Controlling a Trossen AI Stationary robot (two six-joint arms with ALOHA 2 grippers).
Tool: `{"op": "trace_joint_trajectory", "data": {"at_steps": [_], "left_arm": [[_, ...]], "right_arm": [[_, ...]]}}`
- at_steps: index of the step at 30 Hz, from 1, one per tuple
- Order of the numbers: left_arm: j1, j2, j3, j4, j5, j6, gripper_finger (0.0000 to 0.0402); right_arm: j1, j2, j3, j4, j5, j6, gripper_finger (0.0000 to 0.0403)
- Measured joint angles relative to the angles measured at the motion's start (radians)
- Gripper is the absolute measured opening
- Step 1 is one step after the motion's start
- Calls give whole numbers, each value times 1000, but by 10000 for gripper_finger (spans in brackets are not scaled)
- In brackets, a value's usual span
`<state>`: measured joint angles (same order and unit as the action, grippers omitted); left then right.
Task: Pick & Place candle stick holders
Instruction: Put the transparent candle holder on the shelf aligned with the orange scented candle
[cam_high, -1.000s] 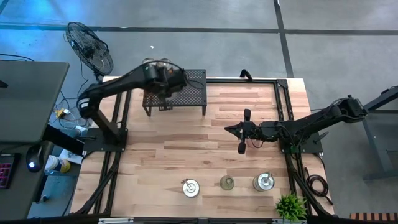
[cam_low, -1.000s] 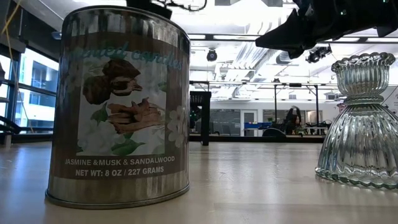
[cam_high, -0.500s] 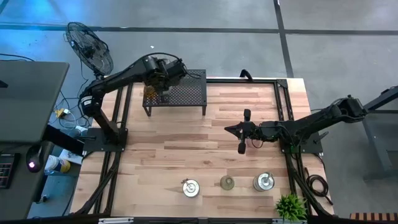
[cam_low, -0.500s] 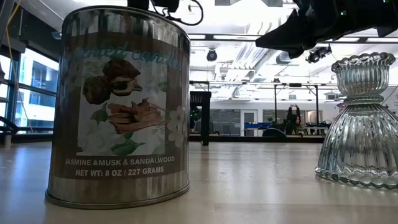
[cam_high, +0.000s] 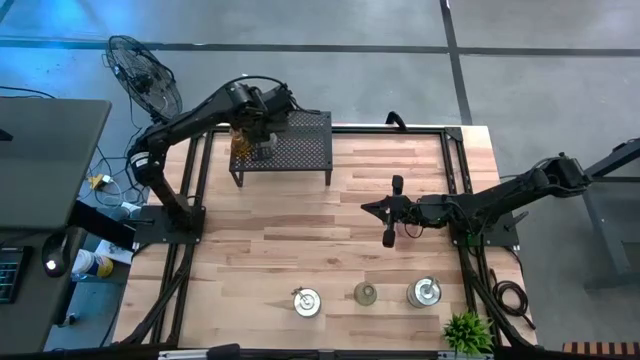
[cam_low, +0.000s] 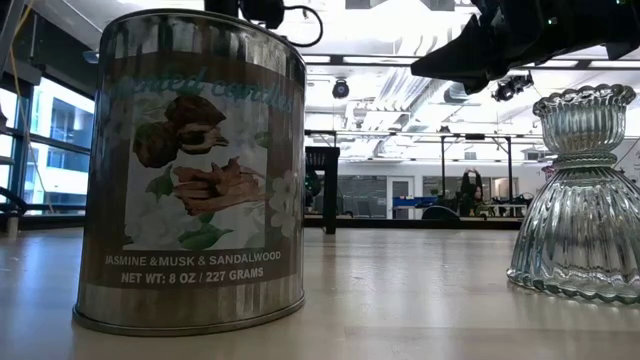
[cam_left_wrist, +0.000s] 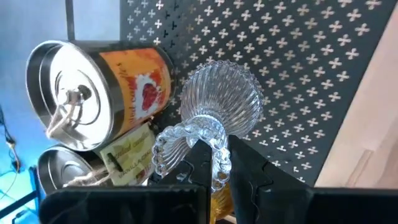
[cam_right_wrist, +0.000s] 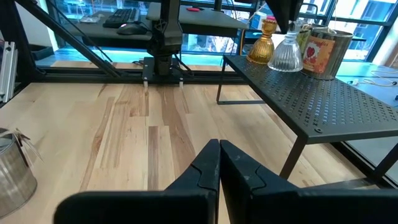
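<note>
My left gripper (cam_high: 263, 133) is over the far left part of the black perforated rack (cam_high: 300, 150), shut on a clear ribbed glass holder (cam_left_wrist: 217, 102). Beside it on the rack stand an amber glass holder (cam_right_wrist: 263, 43) and a silver tin with an orange label (cam_left_wrist: 99, 93); a second tin (cam_left_wrist: 62, 171) shows behind it. My right gripper (cam_high: 387, 212) hangs shut and empty over the middle of the table. Near the front edge stand a silver tin (cam_high: 306, 301), a small glass holder (cam_high: 366, 294) and another silver tin (cam_high: 424, 292). My left gripper holds the clear holder by its scalloped top rim (cam_left_wrist: 219, 163), one finger (cam_left_wrist: 198, 163) inside the cup and one outside. The fingers come from above, pointing down. The holder is upright, and in the right wrist view its wide base (cam_right_wrist: 287, 64) is down on the rack's top.
A small green plant (cam_high: 468, 332) stands at the near right corner. In the low view a large labelled tin (cam_low: 190, 170) and a clear ribbed holder (cam_low: 580, 200) stand close to the camera. Bare wood lies between the rack and the front row.
My left gripper has gone toward the table's far edge, farther in over the rack, with the clear holder, which has stayed upright. It is still shut on the holder.
</note>
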<state>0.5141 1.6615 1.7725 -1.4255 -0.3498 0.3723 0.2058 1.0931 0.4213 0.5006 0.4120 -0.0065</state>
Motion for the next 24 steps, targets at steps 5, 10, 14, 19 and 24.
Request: {"op": "trace_joint_trajectory", "data": {"at_steps": [5, 10, 14, 19, 24], "left_arm": [[21, 0, 0, -9, 8, -2, 21], [32, 0, 0, -1, 14, -6, 22], [29, 5, -1, -2, 22, -10, 32], [30, 11, -2, 2, 22, -10, 28], [33, 11, -2, 3, 26, -10, 27]], "right_arm": [[0, 0, 0, 0, 0, 2, 1], [0, 0, 0, -1, 0, 2, 2], [0, 0, 0, -1, 0, 1, 1], [0, 0, 0, -2, 0, 2, 1], [0, 0, 0, -2, -3, 2, 2]]}}
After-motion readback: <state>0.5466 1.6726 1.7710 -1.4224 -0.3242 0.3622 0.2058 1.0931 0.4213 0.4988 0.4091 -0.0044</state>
